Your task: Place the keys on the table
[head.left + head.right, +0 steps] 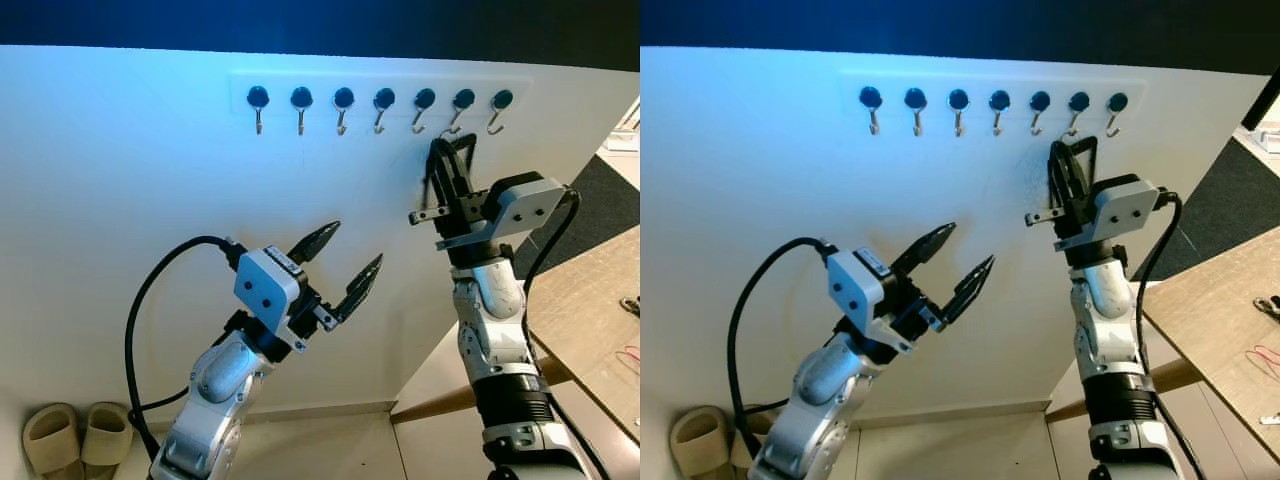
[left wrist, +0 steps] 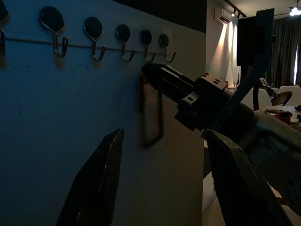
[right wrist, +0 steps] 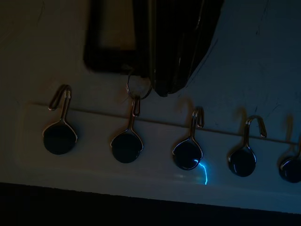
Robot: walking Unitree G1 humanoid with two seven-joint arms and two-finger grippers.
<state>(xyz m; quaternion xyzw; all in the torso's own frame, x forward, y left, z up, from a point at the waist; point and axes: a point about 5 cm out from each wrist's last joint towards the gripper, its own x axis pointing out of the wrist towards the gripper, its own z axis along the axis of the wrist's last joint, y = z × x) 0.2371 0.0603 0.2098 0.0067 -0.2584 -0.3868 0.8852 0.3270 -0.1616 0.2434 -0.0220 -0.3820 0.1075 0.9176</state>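
Right tool [image 1: 447, 150] is raised against the white wall, black fingers together on the dark rectangular key fob with metal ring [image 3: 136, 89], which hangs on the second hook from the right of the row of round black-capped metal hooks [image 1: 380, 100]. Left tool [image 1: 345, 262] hovers lower left, fingers apart, empty. Wooden desk [image 1: 580, 310] sits right.

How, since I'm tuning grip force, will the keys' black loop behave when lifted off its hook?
The black loop looks like a thin frame: probably stiff and light, likely to swing once freed. Its small metal ring sits over a hook, so it may snag unless raised first. The right gripper is beside the loop.
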